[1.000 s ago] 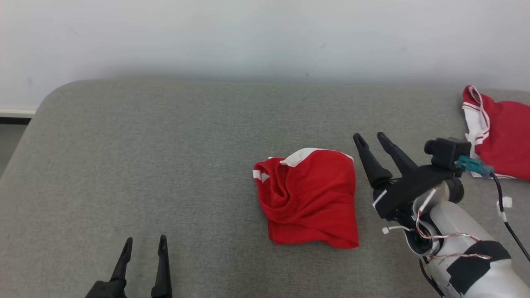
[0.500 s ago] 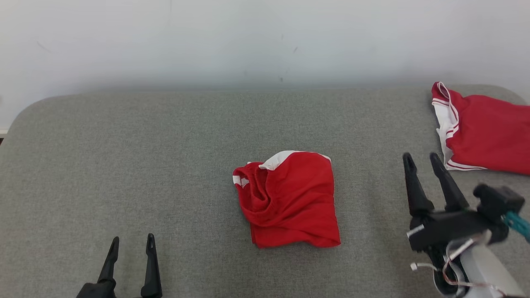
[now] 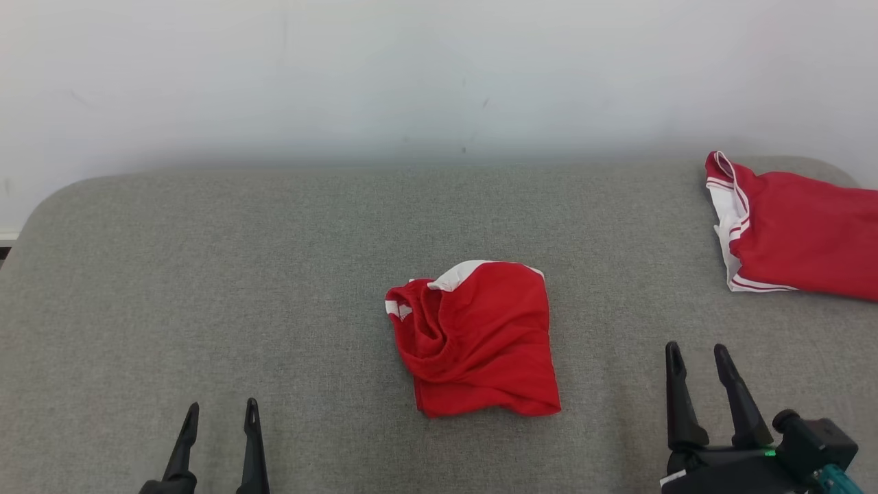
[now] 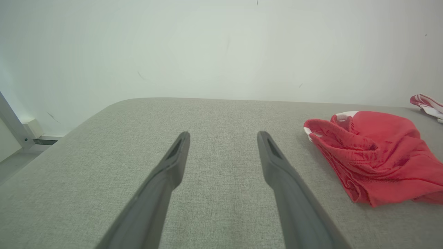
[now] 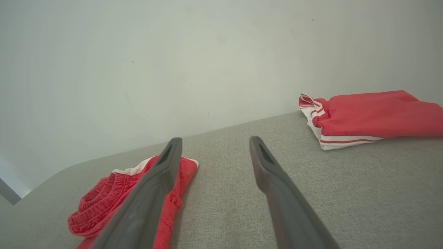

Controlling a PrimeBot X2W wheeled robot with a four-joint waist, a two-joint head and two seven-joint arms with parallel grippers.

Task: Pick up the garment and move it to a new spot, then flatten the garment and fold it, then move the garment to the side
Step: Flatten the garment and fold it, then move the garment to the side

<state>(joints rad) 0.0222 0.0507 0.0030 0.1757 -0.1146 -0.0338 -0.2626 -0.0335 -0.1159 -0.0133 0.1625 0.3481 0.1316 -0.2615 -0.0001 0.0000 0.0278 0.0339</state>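
A pinch from here may well catch only the top layer and drag the red garment [image 3: 477, 339] out lopsided, or the right gripper [image 3: 697, 348] might stray to the second red piece [image 3: 796, 233] at the far right corner of the grey cushion [image 3: 206, 274]. Both it and the left gripper [image 3: 222, 405] wait at the cushion's near edge, jaws spread and empty. The garment lies mid-cushion, a rumpled, doubled-over heap with white trim.

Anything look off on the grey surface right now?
The middle garment is a rumpled bundle, waistband bunched on its left, edges uneven: not a clean fold. The far-right garment lies flatter. No damage visible. Left gripper and right gripper are open, off the cloth.
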